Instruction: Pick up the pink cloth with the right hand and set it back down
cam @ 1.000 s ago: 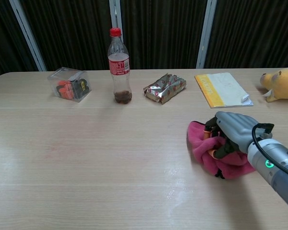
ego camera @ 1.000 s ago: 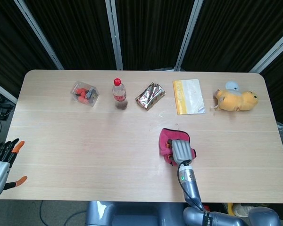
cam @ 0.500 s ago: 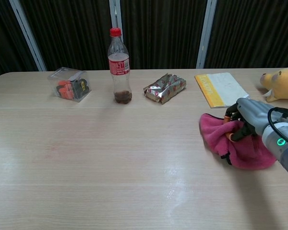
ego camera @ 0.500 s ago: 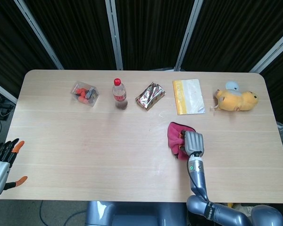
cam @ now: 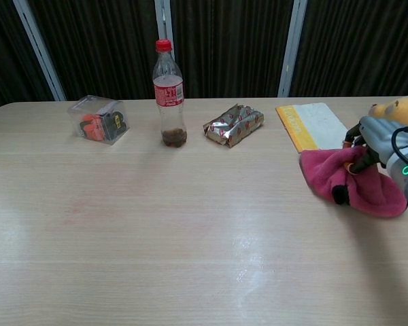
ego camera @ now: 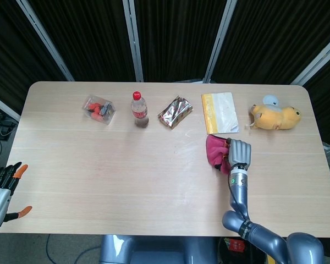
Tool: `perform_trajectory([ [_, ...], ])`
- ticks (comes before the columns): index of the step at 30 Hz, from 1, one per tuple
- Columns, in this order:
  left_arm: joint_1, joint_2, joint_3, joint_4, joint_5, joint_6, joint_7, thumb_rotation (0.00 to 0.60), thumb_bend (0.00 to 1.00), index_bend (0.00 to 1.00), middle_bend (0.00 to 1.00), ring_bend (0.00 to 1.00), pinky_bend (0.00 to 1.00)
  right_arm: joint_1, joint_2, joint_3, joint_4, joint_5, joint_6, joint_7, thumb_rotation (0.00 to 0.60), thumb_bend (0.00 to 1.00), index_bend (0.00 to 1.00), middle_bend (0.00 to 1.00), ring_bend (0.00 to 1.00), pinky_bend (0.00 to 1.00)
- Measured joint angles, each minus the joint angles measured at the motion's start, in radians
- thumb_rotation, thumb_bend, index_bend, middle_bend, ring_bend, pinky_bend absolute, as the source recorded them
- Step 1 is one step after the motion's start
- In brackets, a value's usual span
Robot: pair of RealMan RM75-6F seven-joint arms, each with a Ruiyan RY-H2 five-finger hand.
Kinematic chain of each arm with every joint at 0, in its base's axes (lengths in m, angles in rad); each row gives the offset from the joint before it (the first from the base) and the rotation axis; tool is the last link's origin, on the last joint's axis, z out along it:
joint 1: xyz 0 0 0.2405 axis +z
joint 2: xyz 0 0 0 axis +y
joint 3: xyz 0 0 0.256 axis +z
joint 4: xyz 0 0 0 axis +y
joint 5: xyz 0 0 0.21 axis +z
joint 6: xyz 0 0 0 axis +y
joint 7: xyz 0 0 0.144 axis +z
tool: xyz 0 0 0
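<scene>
The pink cloth [ego camera: 215, 151] [cam: 340, 178] is bunched up and held by my right hand [ego camera: 239, 154] [cam: 375, 139], just in front of the yellow booklet. My fingers curl into its folds from the right side. In the chest view the cloth is in a bundle near the right side of the table, and I cannot tell whether its lower edge touches the wood. My left hand [ego camera: 1, 190] hovers off the table's front left corner, fingers spread, holding nothing.
Along the back stand a clear box of small parts [ego camera: 99, 109], a cola bottle [ego camera: 139, 109], a foil snack pack [ego camera: 175, 111], a yellow booklet [ego camera: 219, 112] and a yellow plush toy [ego camera: 275, 116]. The booklet lies right behind the cloth.
My right hand has carried the pink cloth away from the table's middle front, to the right and toward the back, ending beside the booklet's near edge. The left hand stayed put.
</scene>
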Motion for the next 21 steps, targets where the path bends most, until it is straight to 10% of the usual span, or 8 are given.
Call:
perform_trajectory([
  [21, -0.003, 0.01, 0.007, -0.016, -0.004, -0.015, -0.009, 0.6, 0.0, 0.01, 0.0, 0.0, 0.0, 0.052, -0.099, -0.011, 0.057, -0.064, -0.046, 0.172, 0.6, 0.51, 0.74, 0.63, 0.49, 0.69],
])
